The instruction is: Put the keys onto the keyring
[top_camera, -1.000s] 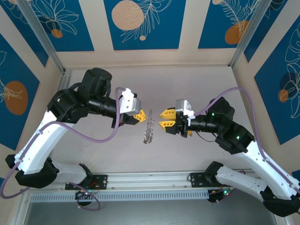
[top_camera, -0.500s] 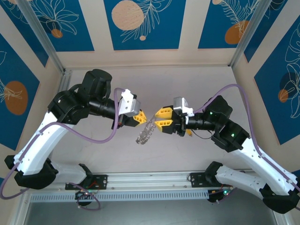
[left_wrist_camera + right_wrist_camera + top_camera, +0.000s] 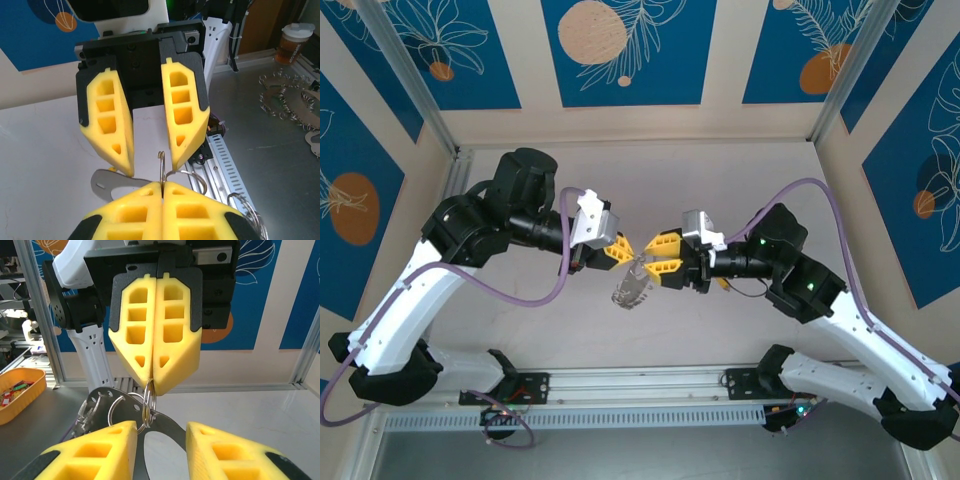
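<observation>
In the overhead view the two arms meet above the middle of the table [image 3: 740, 170]. The left claw [image 3: 619, 250] reaches in from 9 o'clock and the right claw [image 3: 665, 259] from 3 o'clock, with their yellow tips almost nose to nose. A bunch of silvery keys [image 3: 630, 288] hangs at 6 o'clock, below the gap between them.

The left claw's fingers are pressed together, pinching the keyring [image 3: 162, 167]. In the left wrist view it is a thin wire loop standing on edge out of the seam between the tips. In the right wrist view the same loop [image 3: 148, 399] hangs at 6 o'clock from the closed tips. A flat grey metal piece [image 3: 97, 405] with small holes along its rim fans out from it toward 8 o'clock, among more thin rings.

The right claw is partly open and grips nothing. In its own camera its fingers sit at 7 and 5 o'clock, and the flat piece passes between them. The 7 o'clock finger is just beside the loop, but whether they touch cannot be told. Seen from the left wrist, the right claw faces in from 12 o'clock, and the loop rises toward its gap.

An orange tray [image 3: 20, 382] sits at 9 o'clock in the right wrist view. In the left wrist view, loose rings [image 3: 285, 95] lie on a grey bench at 3 o'clock, and a cup [image 3: 295, 42] stands at 2 o'clock.
</observation>
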Tool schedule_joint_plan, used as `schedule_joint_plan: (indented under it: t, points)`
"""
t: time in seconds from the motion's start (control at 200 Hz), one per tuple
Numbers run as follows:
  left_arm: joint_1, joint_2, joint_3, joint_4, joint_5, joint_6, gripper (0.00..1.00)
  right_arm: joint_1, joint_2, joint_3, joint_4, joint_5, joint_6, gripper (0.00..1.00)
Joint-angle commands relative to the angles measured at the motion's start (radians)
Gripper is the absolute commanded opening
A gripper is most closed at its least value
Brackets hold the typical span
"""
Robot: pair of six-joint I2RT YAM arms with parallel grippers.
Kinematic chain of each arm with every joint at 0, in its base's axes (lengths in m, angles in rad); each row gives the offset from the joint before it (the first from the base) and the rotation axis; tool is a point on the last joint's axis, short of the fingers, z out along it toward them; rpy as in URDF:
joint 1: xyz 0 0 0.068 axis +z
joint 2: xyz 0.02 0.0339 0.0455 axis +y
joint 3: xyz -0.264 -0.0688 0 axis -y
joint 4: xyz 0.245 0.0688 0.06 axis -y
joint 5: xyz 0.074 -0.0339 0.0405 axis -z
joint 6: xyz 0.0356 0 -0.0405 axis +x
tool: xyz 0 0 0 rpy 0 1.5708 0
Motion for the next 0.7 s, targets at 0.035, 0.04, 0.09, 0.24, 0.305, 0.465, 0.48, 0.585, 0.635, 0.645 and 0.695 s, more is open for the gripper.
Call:
schedule_joint_plan:
  t: [0.035, 0.04, 0.09, 0.24, 0.305, 0.465, 0.48, 0.585, 0.635, 0.645, 0.695]
  points:
    - [-0.027, 0.014, 0.023, -0.025, -0.022, 0.024, 0.0, 0.026, 0.035, 0.057, -0.031, 0.033, -0.039, 0.28]
    - [-0.028, 0.015, 0.023, -0.025, -0.024, 0.024, 0.0, 0.026, 0.036, 0.058, -0.032, 0.034, -0.04, 0.28]
    - [-0.034, 0.018, 0.024, -0.032, -0.04, 0.03, 0.0, 0.033, 0.046, 0.069, -0.041, 0.04, -0.049, 0.27]
    - [-0.046, 0.034, 0.032, -0.064, -0.098, 0.049, 0.0, 0.042, 0.058, 0.08, -0.05, 0.056, -0.062, 0.19]
    - [-0.051, 0.042, 0.04, -0.076, -0.107, 0.056, 0.0, 0.044, 0.07, 0.092, -0.073, 0.071, -0.067, 0.13]
    - [-0.056, 0.047, 0.04, -0.076, -0.129, 0.064, 0.0, 0.054, 0.098, 0.117, -0.133, 0.123, -0.085, 0.0]
    - [-0.056, 0.047, 0.039, -0.075, -0.13, 0.063, 0.0, 0.054, 0.1, 0.115, -0.134, 0.126, -0.087, 0.0]
    - [-0.056, 0.031, 0.013, -0.035, -0.131, 0.04, 0.0, 0.059, 0.093, 0.105, -0.126, 0.154, -0.094, 0.0]
    - [-0.052, 0.021, -0.008, -0.02, -0.137, 0.029, 0.0, 0.059, 0.078, 0.091, -0.106, 0.15, -0.101, 0.0]
    - [-0.051, 0.019, -0.014, -0.017, -0.139, 0.027, 0.0, 0.06, 0.073, 0.087, -0.1, 0.148, -0.102, 0.0]
    - [-0.044, 0.01, -0.04, 0.003, -0.137, 0.012, 0.09, 0.06, 0.042, 0.06, -0.05, 0.135, -0.1, 0.0]
